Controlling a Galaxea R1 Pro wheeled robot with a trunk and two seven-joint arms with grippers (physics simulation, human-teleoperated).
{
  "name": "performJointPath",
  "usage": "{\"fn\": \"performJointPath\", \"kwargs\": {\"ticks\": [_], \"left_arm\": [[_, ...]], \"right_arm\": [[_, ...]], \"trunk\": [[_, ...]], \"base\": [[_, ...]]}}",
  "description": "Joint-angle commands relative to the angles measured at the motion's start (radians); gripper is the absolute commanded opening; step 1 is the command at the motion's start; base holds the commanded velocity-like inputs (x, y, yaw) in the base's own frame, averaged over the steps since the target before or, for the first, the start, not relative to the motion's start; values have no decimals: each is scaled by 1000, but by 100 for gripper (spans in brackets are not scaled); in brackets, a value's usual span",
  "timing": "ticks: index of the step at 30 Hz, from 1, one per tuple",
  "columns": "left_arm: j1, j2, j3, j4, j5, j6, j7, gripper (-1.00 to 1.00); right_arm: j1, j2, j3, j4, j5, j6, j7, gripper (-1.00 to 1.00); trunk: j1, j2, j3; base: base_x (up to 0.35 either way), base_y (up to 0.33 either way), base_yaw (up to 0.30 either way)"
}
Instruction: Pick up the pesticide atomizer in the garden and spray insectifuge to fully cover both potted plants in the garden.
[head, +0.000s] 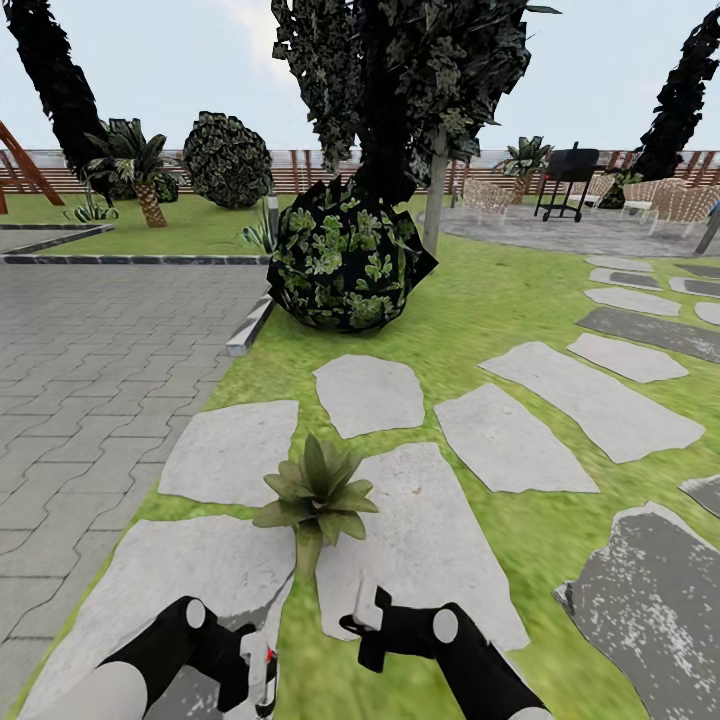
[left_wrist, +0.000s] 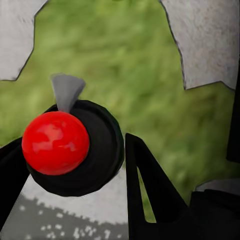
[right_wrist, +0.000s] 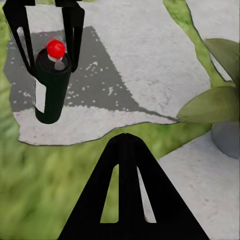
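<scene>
Pickup looks done: the left gripper (right_wrist: 47, 42) has its jaws clamped round the pesticide atomizer (right_wrist: 50, 85), the right gripper (head: 362, 628) is empty but I can't tell how wide, and 1 potted plant (head: 316, 497) sits just ahead on the stepping stones (head: 430, 560), seemingly unsprayed.

A green lawn (head: 480, 310) runs ahead, set with irregular pale grey stepping stones (head: 368, 394). To the left lies a grey brick-paved area (head: 90, 370) with a striped kerb (head: 250, 325) along its edge. A round dark bush (head: 347, 262) stands at the foot of a tall dark tree (head: 400, 80). Farther back are a second round bush (head: 227, 160), a small palm (head: 140, 170), a brown slatted fence (head: 310, 170), a black grill (head: 568, 180) and wicker chairs (head: 670, 200) on a paved patio (head: 560, 232), under a pale, hazy sky (head: 600, 70).
</scene>
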Motion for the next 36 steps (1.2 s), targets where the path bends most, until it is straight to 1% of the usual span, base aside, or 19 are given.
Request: {"fn": "performJointPath", "kwargs": {"ticks": [1,4,11,13,15,16,17,19,21,28,30,31,33,36], "left_arm": [[0,0,-2,-2,-6,-12,3,-100],[0,-1,-2,-2,-4,-18,5,-100],[-1,-2,-3,-3,2,-26,6,-100],[-2,-11,-2,-4,6,-27,6,-100],[-1,-26,-2,-4,7,-28,6,-100],[-2,-35,-1,-4,8,-28,6,-100],[-2,-53,0,-5,9,-30,6,-100],[-2,-71,1,-5,12,-31,7,-100],[-2,-77,2,-6,13,-31,8,-100],[-3,-88,10,-30,18,-30,13,-100],[-3,-91,11,-31,32,-30,23,-100],[-2,-92,11,-31,47,-31,33,-100],[-2,-92,10,-32,64,-31,41,-100],[-2,-93,9,-32,74,-32,44,-100]], "right_arm": [[0,0,10,-1,10,-6,0,-100],[-1,0,24,-1,9,-6,0,-100],[-1,0,28,0,8,-6,0,-100],[-1,0,28,0,8,-6,0,-100],[-1,0,28,0,8,-6,0,-100],[-1,0,28,0,8,-6,0,-100],[-1,0,28,0,7,-7,0,-100],[-1,0,28,0,7,-7,0,-100],[-1,0,28,0,6,-7,0,-100],[-1,0,28,0,6,-7,0,-100],[-1,0,28,0,6,-7,0,-100],[-1,0,28,0,6,-7,0,-100],[-1,0,28,0,6,-7,0,-100],[-1,0,28,0,6,-7,0,-100]], "trunk": [[0,0,-1],[0,0,-1],[0,0,-1],[0,0,-1],[0,0,-1],[0,0,-1],[0,0,-1],[0,0,-1],[0,0,-1],[0,0,-1],[0,0,-1],[0,0,-1],[0,0,-1],[0,0,-1]], "base": [[0,0,0],[0,0,0],[0,0,0],[0,0,0],[0,0,0],[0,0,0],[0,0,0],[0,0,0],[0,0,0],[0,0,0],[0,0,0],[0,0,0],[0,0,0],[0,0,0]]}}
